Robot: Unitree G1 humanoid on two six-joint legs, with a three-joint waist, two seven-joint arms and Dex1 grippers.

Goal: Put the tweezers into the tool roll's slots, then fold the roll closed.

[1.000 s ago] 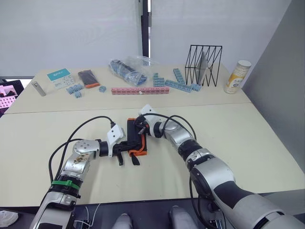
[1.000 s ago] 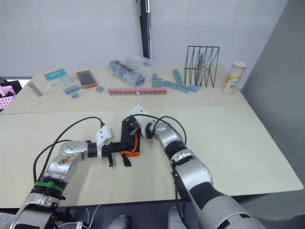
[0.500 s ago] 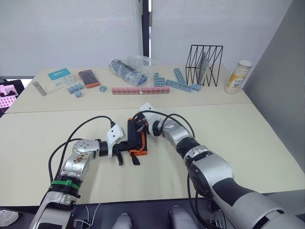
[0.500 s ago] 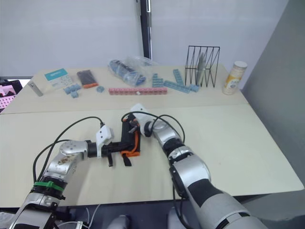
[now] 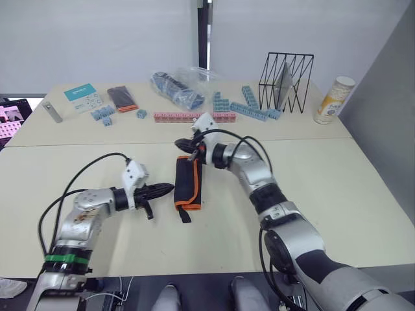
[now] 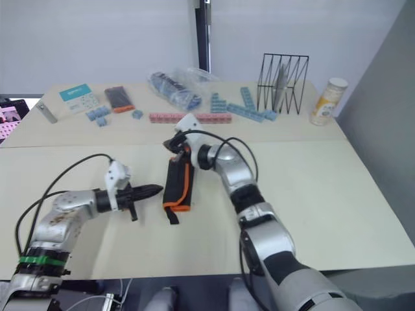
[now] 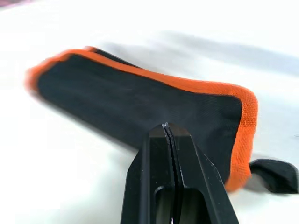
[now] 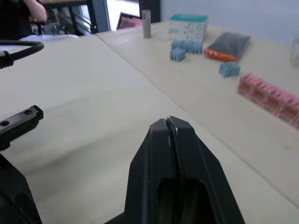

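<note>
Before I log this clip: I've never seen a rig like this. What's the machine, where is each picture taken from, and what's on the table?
It is a humanoid robot with two arms, each ending in a two-finger black gripper. The two wide pictures come from a stereo camera on its head, looking down over its arms; the two close-ups come from a camera on each wrist, looking along that gripper's fingers. On the beige table lies the tool roll, black with orange binding, folded closed, its small strap trailing out. The left gripper is shut, empty, just beside the roll. The right gripper is also shut and empty, near the roll's far end. Further back are blue and pink blocks, a wire rack, a plastic bag and a canister.
</note>
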